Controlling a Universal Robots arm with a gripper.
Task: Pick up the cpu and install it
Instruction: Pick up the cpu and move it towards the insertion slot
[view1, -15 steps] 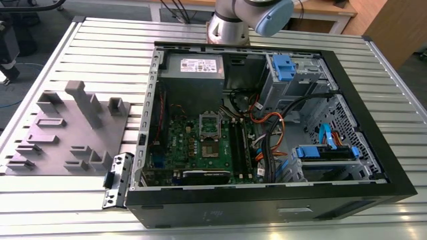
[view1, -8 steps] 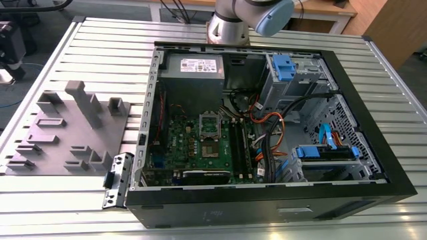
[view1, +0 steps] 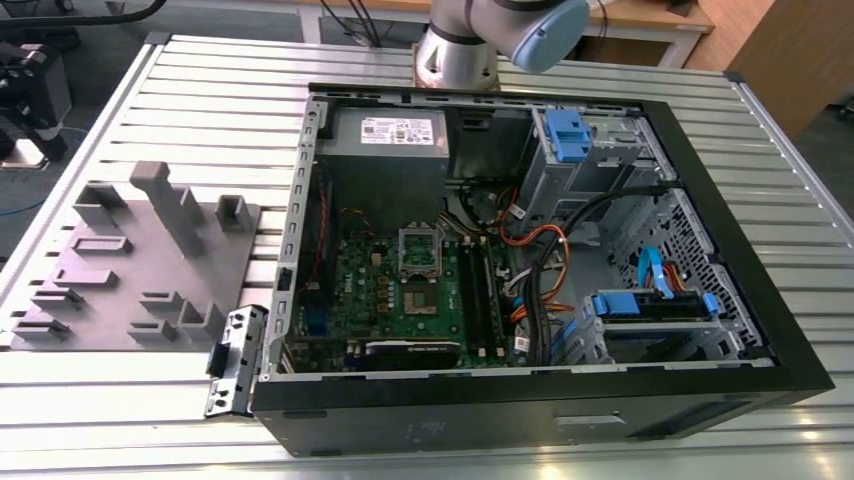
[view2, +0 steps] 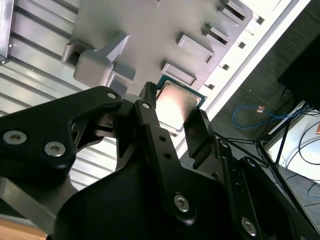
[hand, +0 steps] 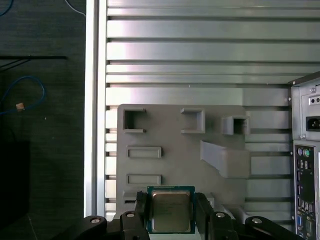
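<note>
Black fingers (hand: 142, 210) of the gripper (hand: 172, 222) are drawn in narrowly on the cpu (hand: 172, 207) in the first wrist view. One pad bears on each of two opposite edges. The chip's pale metal top, rimmed in green, faces the camera. Well beneath it lies a grey fixture plate (hand: 170, 165) with shallow pockets and a wedge-shaped block. The plate rests on a slatted aluminium table (hand: 200, 50). Past the table's edge is a dark floor (hand: 45, 150) with a looped blue cable (hand: 31, 95). The rear panel of a computer case (hand: 305, 150) stands just beside the plate.

In the second wrist view the same grasp is seen obliquely. The cpu (view2: 177, 102) sits between the two fingers (view2: 199, 132), held clear of the fixture plate (view2: 130, 30) behind it. Table (view2: 30, 75) slats and the blue cable (view2: 250, 112) on the floor frame the scene.

In the exterior view the arm (view1: 514, 30) rises from the table's (view1: 200, 110) far edge, behind the opened computer case (view1: 534, 410). The fixture plate (view1: 120, 290) lies on the exterior view's left of the case, close to its wall. Inside the case a green board (view1: 400, 300) carries a silver rectangular frame (view1: 418, 248) with a dark middle. Black and orange wires (view1: 541, 245) run just beside the frame on the exterior view's right. Blue brackets (view1: 567, 135) stand near the far corner.
</note>
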